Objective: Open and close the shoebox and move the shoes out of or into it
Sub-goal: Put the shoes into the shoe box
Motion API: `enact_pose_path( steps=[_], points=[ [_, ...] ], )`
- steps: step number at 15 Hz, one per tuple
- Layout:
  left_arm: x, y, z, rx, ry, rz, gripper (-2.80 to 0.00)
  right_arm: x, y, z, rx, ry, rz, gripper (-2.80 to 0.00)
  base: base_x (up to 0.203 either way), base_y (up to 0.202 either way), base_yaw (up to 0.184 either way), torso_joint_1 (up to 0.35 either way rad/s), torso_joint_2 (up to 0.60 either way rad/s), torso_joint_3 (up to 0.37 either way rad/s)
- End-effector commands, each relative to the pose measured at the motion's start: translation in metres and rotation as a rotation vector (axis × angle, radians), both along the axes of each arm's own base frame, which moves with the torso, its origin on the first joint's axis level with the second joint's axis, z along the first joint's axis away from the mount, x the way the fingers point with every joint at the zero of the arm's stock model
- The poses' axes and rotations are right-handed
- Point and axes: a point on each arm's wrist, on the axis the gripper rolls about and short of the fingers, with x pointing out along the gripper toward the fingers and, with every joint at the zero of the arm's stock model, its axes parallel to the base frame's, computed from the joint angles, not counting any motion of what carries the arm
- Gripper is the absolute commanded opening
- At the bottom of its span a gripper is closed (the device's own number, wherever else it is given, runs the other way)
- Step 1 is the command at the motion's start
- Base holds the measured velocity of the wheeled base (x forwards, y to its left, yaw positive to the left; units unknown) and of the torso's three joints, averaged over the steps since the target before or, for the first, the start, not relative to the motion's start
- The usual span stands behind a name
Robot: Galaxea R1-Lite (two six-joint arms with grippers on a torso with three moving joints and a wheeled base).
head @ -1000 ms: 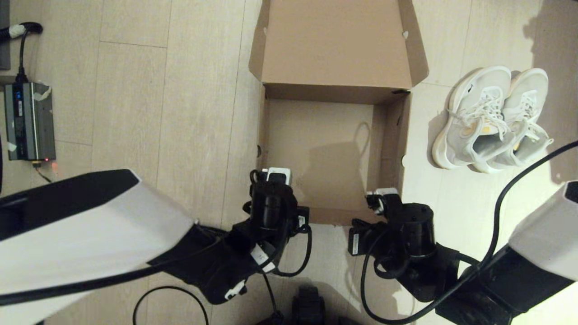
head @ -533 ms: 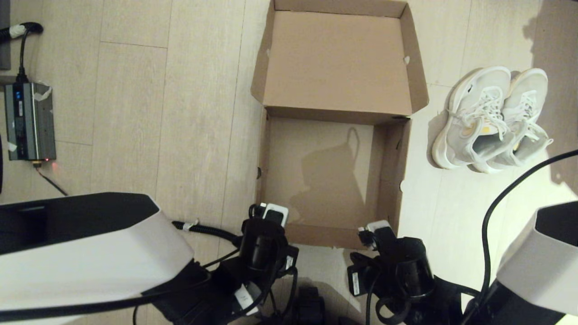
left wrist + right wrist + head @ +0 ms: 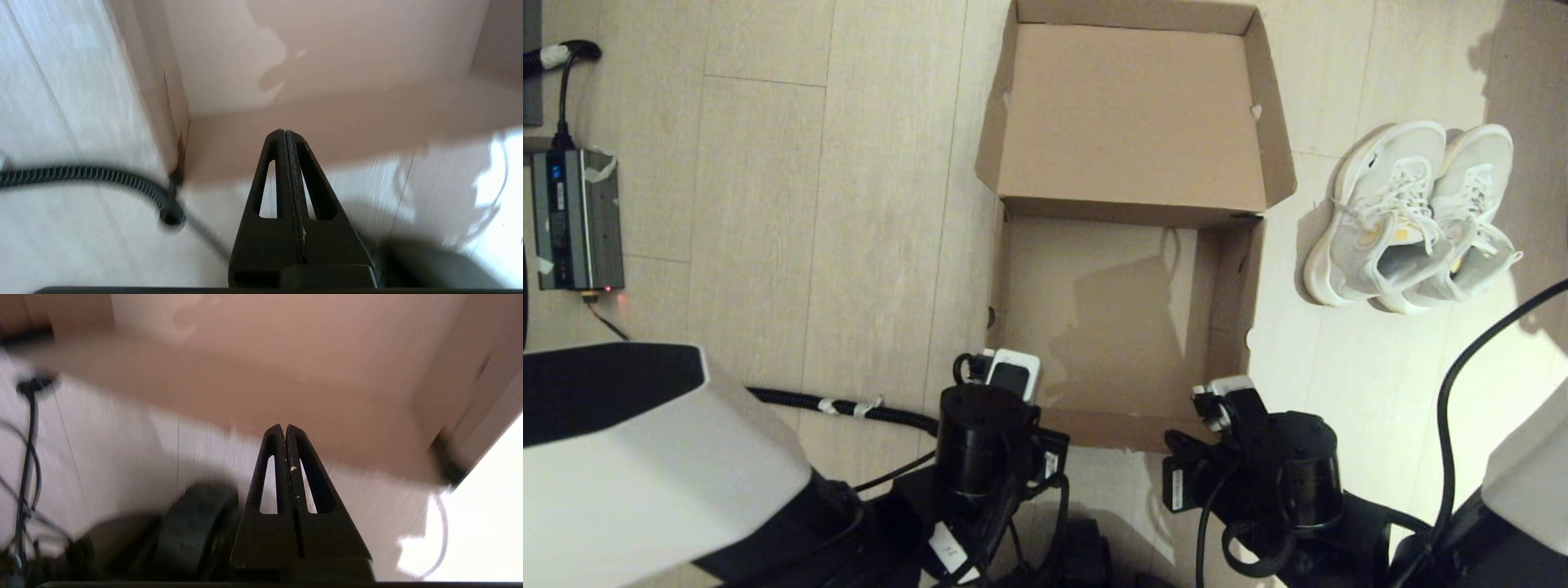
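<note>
Shoebox open on the floor, lid laid back | sneakers just right of it | our left gripper and right gripper at its near wall, jaws clenched, empty | next, we judge: right arm reaches the sneakers.

Pale wood-plank floor, grey power unit, black corrugated cable

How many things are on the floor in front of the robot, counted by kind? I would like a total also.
Shoebox: 1, open and empty
Shoes: 2, beside the shoebox, on the robot's right
Grey power unit: 1, at far left
Total: 4
</note>
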Motion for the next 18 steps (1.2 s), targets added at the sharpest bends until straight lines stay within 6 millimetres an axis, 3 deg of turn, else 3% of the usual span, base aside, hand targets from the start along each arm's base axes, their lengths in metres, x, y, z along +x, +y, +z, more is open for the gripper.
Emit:
enact_pose_path(
  steps=[1, 5, 10, 13, 15, 18],
  points=[
    [0.011, -0.01, -0.016, 0.014, 0.01, 0.005, -2.8, 0.001, -0.003, 0.012, 0.024, -0.038, -0.012, -2.8, 0.0, 0.0, 0.0, 0.0, 0.0, 0.0],
    [0.02, -0.014, -0.057, 0.077, 0.065, 0.018, -2.8, 0.0, -0.007, 0.024, -0.035, -0.104, -0.074, -2.8, 0.0, 0.0, 0.0, 0.0, 0.0, 0.0],
    [-0.008, 0.011, -0.087, 0.181, 0.155, 0.011, -2.8, 0.001, -0.008, 0.025, -0.034, -0.109, -0.078, -2.8, 0.0, 0.0, 0.0, 0.0, 0.0, 0.0],
    [-0.018, 0.015, -0.089, 0.176, 0.144, -0.003, -2.8, 0.003, -0.01, 0.026, -0.03, -0.111, -0.091, -2.8, 0.0, 0.0, 0.0, 0.0, 0.0, 0.0],
    [-0.011, 0.009, -0.065, 0.097, 0.073, 0.004, -2.8, 0.013, -0.017, 0.042, 0.01, -0.158, -0.13, -2.8, 0.0, 0.0, 0.0, 0.0, 0.0, 0.0],
    [0.006, 0.014, 0.021, -0.082, -0.105, 0.046, -2.8, 0.033, -0.04, 0.1, 0.079, -0.262, -0.222, -2.8, 0.0, 0.0, 0.0, 0.0, 0.0, 0.0]
  ],
)
